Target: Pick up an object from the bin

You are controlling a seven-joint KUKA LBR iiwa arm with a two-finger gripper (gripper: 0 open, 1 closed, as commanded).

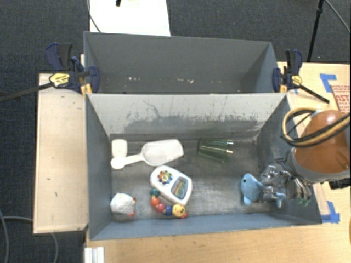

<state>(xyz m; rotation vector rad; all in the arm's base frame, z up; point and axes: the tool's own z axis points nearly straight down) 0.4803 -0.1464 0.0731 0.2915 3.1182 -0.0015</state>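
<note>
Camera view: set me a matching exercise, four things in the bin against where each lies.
1. white scoop
2. green clear cup
3. blue soft toy
4. white toy with coloured beads

A. beside the gripper, at the right end of the bin
B. middle of the floor, toward the near wall
C. toward the far wall, left of middle
D. toward the far wall, right of middle

Pairs: 1-C, 2-D, 3-A, 4-B.

The gripper [272, 189] sits just right of the blue toy [250, 188] in the bin [181, 114]; green cup [215, 148] up-left of the toy, rattle [171, 186], scoop [148, 153] and white ball [122, 204] well left of it
</note>
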